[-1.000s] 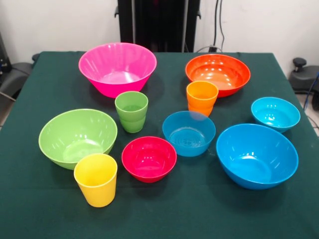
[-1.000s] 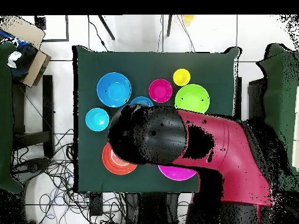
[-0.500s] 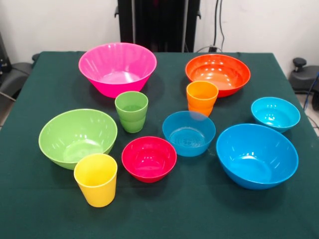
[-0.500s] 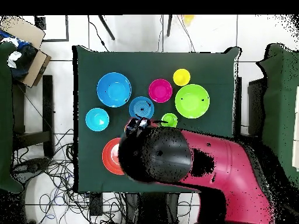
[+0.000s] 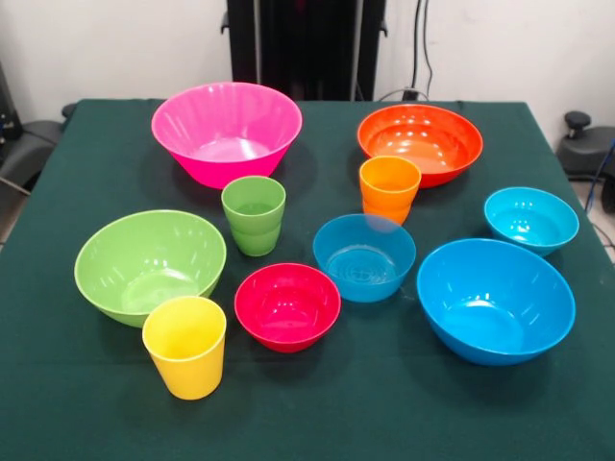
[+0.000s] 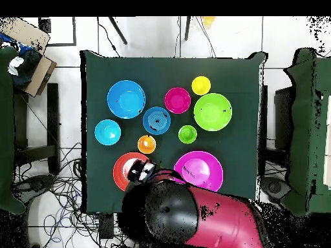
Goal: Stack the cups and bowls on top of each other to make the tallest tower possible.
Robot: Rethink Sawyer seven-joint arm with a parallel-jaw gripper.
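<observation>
All the cups and bowls stand apart and upright on the green table; nothing is stacked. At the back are the pink bowl and orange bowl. The green cup and orange cup stand in front of them. The middle holds a blue bowl and a red bowl. Light green bowl and yellow cup are left; cyan bowl and large blue bowl are right. Only the overhead view shows my gripper, over the orange bowl's rim beside the pink bowl.
The red arm covers the table's edge nearest the base in the overhead view. A cardboard box sits on the floor off one corner. Loose cables lie beside the table.
In the overhead view the arm has drawn back toward the base, uncovering the green cup, orange cup and most of the pink bowl. No cup or bowl has moved.
</observation>
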